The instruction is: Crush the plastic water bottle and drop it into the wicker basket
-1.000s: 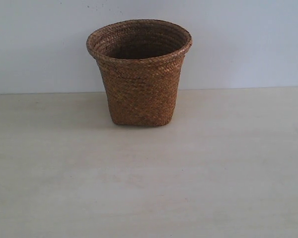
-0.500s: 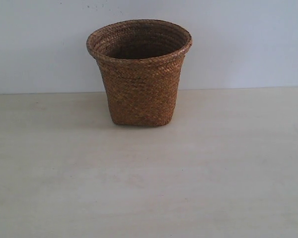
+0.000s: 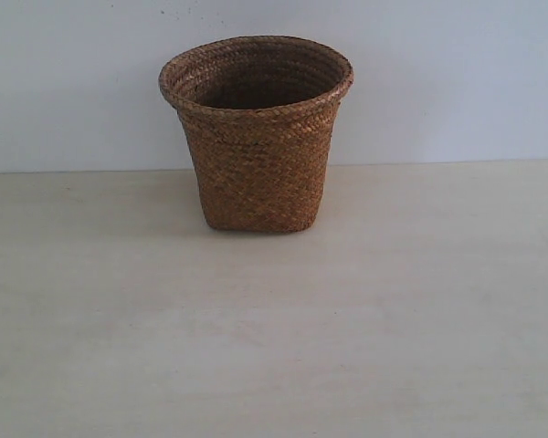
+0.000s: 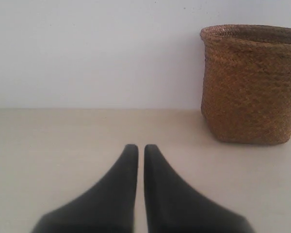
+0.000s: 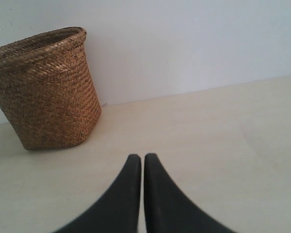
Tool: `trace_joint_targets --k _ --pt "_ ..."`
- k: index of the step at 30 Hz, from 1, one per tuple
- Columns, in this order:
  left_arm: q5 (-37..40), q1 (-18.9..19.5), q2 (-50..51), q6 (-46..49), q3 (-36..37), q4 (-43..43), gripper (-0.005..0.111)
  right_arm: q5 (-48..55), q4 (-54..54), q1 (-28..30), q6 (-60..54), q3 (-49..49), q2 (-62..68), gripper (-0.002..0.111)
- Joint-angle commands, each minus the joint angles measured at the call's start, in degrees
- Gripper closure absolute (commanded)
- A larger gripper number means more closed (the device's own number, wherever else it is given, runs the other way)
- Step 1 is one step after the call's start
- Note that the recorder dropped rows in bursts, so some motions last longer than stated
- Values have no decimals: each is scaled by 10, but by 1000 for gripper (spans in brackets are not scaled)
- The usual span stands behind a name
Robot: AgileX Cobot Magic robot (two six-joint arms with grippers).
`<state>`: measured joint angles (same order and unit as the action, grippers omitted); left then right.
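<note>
Basket [image 3: 256,155] sits in the upper middle of the exterior view, upright on a pale table [image 3: 393,319], close to the plain white wall [image 3: 457,82] behind it. It's brown woven wicker in tight braided rows. The thick rolled rim flares out round, and the sides taper down to a narrower, kinda squarish base with rounded corners. Inside is dark and I can't make out what's in there, if anything. Tabletop looks like light wood with faint grain, matte, with a soft shadow around the foot of the wicker.

In the left wrist view the left gripper [image 4: 141,147] is over the table. Its two black fingers [image 4: 111,199] are smooth and matte, wide at the root and curving in to slim rounded tips. They're pressed nearly together with only a thin sliver of table showing between them, pinching nothing. Basket stands well apart from the tips, over by the wall.

Same deal for the right gripper [image 5: 142,158] in the right wrist view. It has the same black curved fingers, tips closed up to a hairline slit and empty. The wicker thing is again well off from it, near the wall.
</note>
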<state>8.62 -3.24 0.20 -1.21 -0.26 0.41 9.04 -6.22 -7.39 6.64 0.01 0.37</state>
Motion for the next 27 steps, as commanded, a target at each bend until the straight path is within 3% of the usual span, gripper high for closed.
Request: trace_joint_targets --k 1,10,27 --pt "11 4 -2 53 3 -32 103 -4 2 -1 1 0 -4 108" --pt "25 53 -2 29 3 -32 103 -5 2 -1 1 0 -4 108" --pt "75 56 -2 21 3 -27 103 -5 2 -1 1 0 -4 108"
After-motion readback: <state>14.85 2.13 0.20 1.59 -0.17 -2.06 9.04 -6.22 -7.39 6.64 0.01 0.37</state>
